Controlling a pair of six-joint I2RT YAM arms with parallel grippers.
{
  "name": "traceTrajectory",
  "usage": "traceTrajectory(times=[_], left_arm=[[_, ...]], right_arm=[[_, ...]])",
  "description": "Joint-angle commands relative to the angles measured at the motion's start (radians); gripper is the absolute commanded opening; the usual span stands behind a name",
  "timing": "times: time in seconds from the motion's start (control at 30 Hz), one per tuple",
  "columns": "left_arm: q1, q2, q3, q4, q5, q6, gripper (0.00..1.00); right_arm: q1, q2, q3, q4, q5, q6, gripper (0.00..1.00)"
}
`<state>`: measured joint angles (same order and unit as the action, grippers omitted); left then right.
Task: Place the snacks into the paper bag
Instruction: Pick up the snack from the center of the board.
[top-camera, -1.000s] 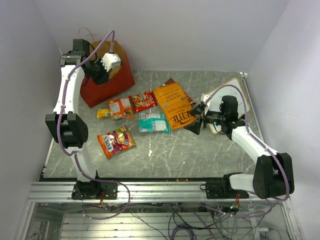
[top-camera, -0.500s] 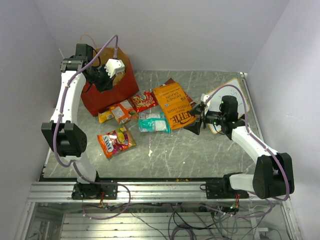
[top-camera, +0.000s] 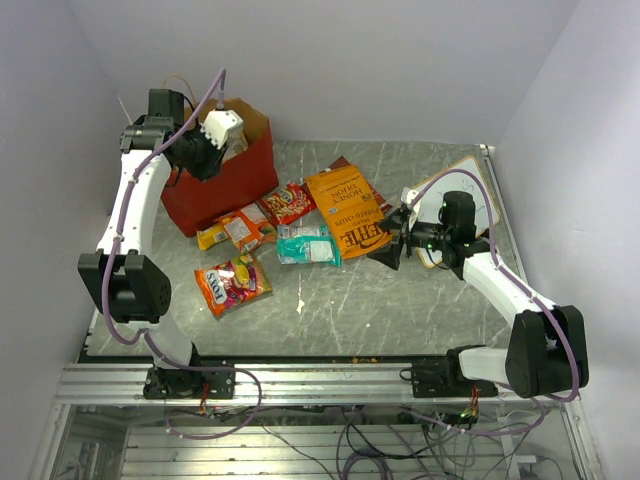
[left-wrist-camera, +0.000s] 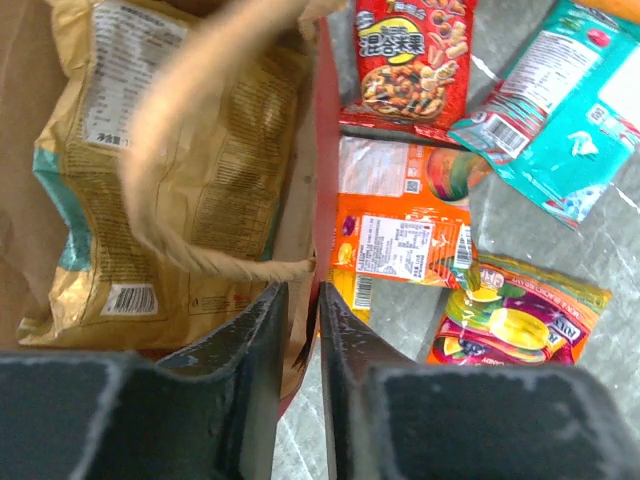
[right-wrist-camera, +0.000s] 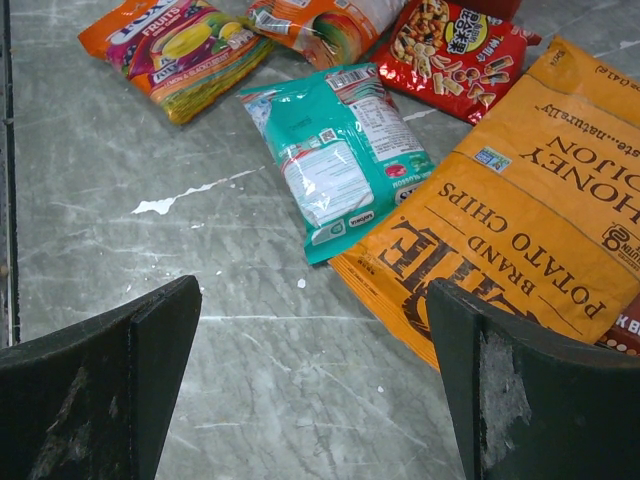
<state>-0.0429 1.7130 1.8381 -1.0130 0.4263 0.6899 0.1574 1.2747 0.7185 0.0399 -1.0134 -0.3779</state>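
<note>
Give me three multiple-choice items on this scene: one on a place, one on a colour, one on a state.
1. Where is the brown-gold packet?
A. in the right gripper
B. inside the paper bag
C. in the left gripper

2. What colour is the paper bag's outside?
A. white
B. teal
C. red

3. The right gripper is:
A. open, empty
B. shut on a packet
C. shut on a handle

Key:
1 B: the left wrist view shows it lying on the kraft lining, beyond the left gripper.
2 C: its outer wall is red from above.
3 A: it stands wide open, gripping nothing.
</note>
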Motion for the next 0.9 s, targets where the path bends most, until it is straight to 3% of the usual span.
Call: traceTrajectory(times=[0.0,0.3,0.63,0.8,0.87], left_arm=[[-0.002,-0.014,0.019,0.084,-0.072,-0.112,0.33],[-0.003,-0.111,-0.022,0.112,-0.044,-0.157,0.62],[-0.002,-0.296,-0.187,0.235,-0.041,-0.233,0.83],[-0.002,-0.397,-0.29,0.289,-0.008,-0.304,0.85],[-0.003,-0.446,-0.341,0.318,-0.018,-0.322,0.91]], right_arm=[[0.004,-0.002,0.028,0.021,0.003,0.011,0.96],[0.004,-0.001,0.031,0.027,0.035,0.043,0.95],[0.014,0.018,0.052,0.029,0.084,0.096,0.93],[0.079,0.015,0.097,-0.014,0.202,0.101,0.93],[0.122,0.019,0.11,-0.019,0.276,0.095,0.93]])
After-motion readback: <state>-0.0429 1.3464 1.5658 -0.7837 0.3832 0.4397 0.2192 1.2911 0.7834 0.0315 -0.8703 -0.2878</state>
